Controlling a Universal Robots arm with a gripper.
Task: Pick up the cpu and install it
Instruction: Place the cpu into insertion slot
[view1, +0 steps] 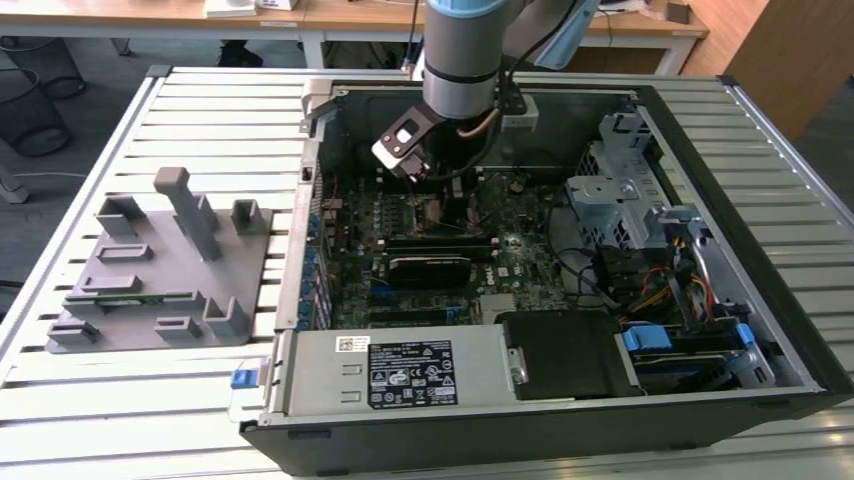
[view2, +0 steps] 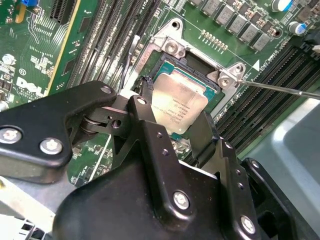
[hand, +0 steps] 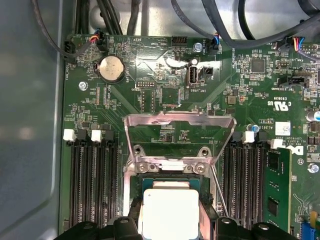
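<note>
Pick-up is judged done: the cpu (view2: 180, 102) is clasped on 2 opposite edges by the gripper (view2: 172, 114), over the open socket (view2: 190, 62), load plate (hand: 177, 120) raised. In the exterior view this is at 12 o'clock of the motherboard (view1: 514, 265). Seating and latching are left.

A pale table (view1: 200, 100) with a top made of long metal slats carries everything, and the slats run from the exterior view's left to the exterior view's right. On the exterior view's left part of it lies a flat grey fixture plate (view1: 94, 300) with several upright posts of different height. Just beside the plate, toward the exterior view's right, a black computer case (view1: 561, 425) lies on its side with the open face turned up, and it covers most of the table's middle and right part.
</note>
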